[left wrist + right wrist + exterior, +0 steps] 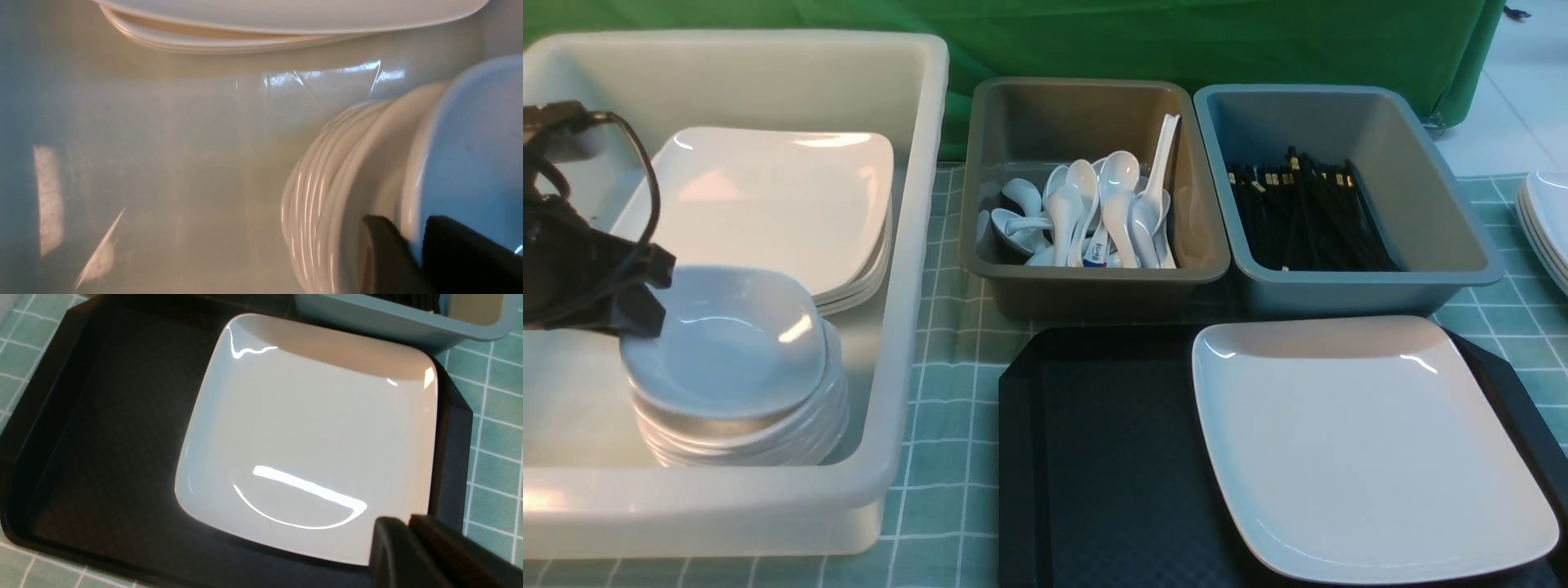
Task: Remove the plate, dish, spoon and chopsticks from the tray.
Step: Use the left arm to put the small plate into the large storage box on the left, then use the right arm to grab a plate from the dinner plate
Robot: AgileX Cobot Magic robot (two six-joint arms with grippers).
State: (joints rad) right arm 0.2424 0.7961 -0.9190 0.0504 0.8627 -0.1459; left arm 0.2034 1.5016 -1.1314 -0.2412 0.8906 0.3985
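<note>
glossy square plate (1372,445) on diamond-textured black tray (1111,457)

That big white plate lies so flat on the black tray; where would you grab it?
Probably by its upturned rim on the right edge, coming from the robot's right: the plate lies flat at the right side of the tray, and the right gripper hangs nearest there.
</note>
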